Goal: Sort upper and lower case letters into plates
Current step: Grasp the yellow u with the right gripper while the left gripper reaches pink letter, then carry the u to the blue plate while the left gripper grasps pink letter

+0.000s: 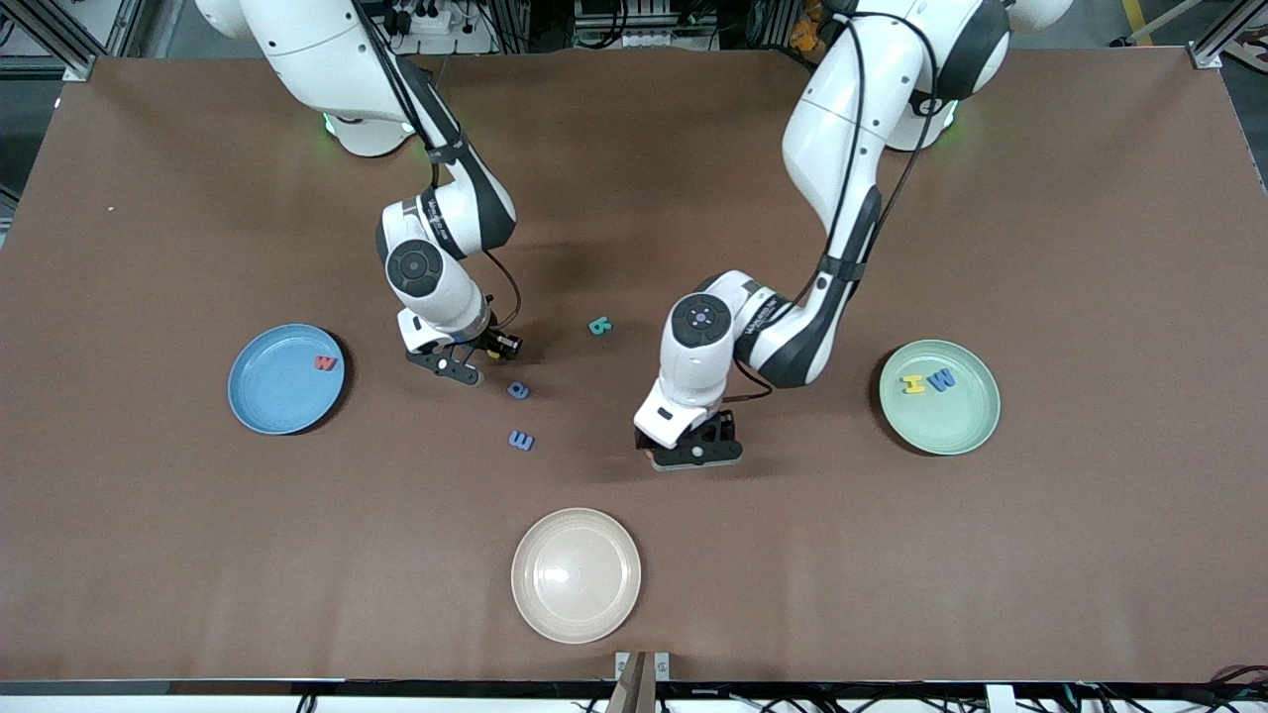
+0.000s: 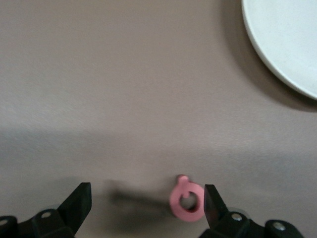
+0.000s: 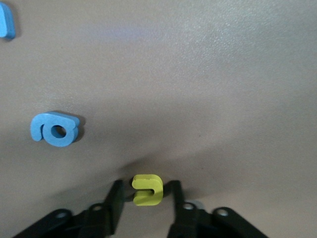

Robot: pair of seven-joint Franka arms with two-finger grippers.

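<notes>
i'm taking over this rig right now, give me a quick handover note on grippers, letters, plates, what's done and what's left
Right gripper: low at the table near the blue plate, fingers around a yellow letter; grip not confirmed.
Left gripper: open, low over the table, a pink letter between its fingers.
Done: red letter in the blue plate; yellow H and blue W in the green plate.
Left: the yellow and pink letters, two blue letters and a teal letter on the table.

Robotics lab; brown-covered table (image 1: 1040, 555), aluminium framing (image 1: 59, 40), cables along the edge
</notes>
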